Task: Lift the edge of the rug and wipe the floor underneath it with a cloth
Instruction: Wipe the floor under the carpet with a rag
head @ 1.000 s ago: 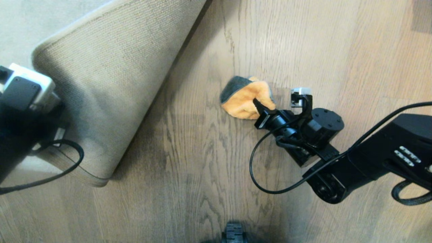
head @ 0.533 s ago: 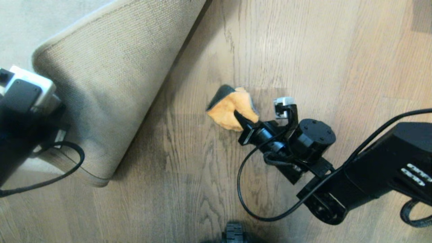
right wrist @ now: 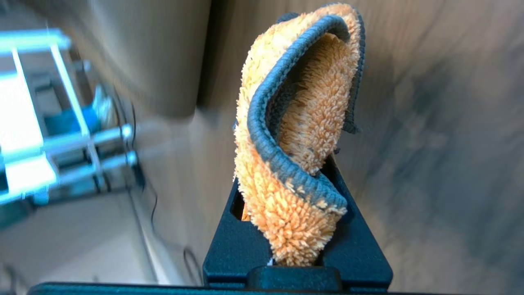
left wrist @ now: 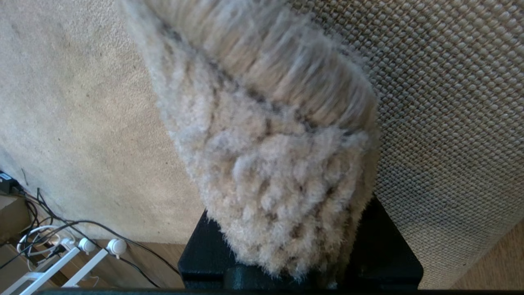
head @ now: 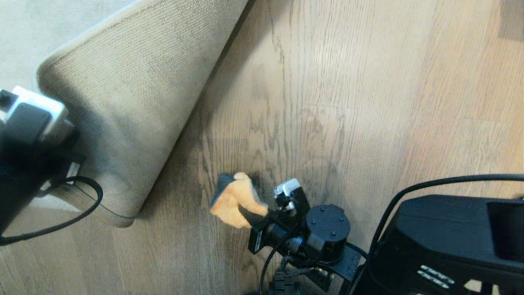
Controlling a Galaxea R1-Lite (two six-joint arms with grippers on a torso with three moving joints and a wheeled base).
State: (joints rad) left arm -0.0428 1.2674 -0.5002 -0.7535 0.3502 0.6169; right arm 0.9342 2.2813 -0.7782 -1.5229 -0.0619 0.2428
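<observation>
The rug edge is folded up and back at the left, its coarse tan backing facing me. My left gripper is shut on the rug edge, with pale pile bunched between the black fingers; in the head view only that arm's wrist shows. The brown wood-grain floor lies bare beside the fold. My right gripper is low near my base, shut on the orange cloth. In the right wrist view the cloth stands folded, grey trim showing, out of that gripper.
My base wheel is just behind the right gripper. A black cable loops from the left arm over the rug's corner. Cables and a white rack sit past the rug's far side.
The right gripper has lifted the cloth and carried it above the floor, from the middle back towards my base and to the left. The left arm and the lifted rug have barely moved.
</observation>
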